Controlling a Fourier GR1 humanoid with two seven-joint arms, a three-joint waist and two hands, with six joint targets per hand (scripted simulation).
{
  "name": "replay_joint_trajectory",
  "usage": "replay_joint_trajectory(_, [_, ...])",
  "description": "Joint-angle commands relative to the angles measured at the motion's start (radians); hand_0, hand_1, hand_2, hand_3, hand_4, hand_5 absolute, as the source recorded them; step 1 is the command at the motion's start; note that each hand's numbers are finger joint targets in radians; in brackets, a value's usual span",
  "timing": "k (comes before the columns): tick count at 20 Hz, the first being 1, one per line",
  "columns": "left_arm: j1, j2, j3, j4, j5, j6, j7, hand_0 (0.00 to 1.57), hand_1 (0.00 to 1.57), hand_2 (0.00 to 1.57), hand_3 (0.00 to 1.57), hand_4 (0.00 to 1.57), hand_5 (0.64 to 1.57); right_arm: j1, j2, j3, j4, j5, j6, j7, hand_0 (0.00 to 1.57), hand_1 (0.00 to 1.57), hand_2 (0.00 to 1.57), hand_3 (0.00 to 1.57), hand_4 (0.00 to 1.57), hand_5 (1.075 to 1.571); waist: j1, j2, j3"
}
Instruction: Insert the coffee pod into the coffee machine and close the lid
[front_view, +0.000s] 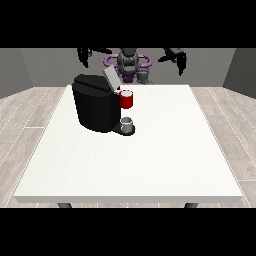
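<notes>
Across the frame's middle: white table (150, 160). Left of centre, black coffee machine (95, 107), lid (111, 77) tilted up, red holder (127, 99) at its front, small grey cup (128, 122) just below on the base. Top of frame: hand at the view's left (85, 54) and hand at the view's right (176, 57), both raised, well apart from everything, holding nothing; finger spread too small to tell. Probably the start: reach for machine next. Robot torso partly hidden.

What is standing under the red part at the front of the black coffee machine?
A small grey cup stands on the machine's base, below the red part. Its inside cannot be seen.
</notes>
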Motion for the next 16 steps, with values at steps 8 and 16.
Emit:
replay_joint_trajectory(8, [0.129,-0.001,-0.119,-0.300,0.092,-0.011,0.124,0.00,0.00,0.00,0.00,0.37,1.571,-0.084,-0.006,-0.031,0.157,-0.030,-0.004,-0.035,0.00,0.00,0.00,0.00,0.00,1.571,0.050,0.092,0.0002])
replay_joint_trajectory(16, [0.157,0.027,-0.097,-0.380,0.088,0.046,0.089,0.00,0.00,0.00,0.00,0.36,1.571,-0.155,0.021,0.040,0.171,-0.008,0.029,-0.084,0.00,0.00,0.00,0.00,0.00,1.571,-0.022,0.192,-0.0001])
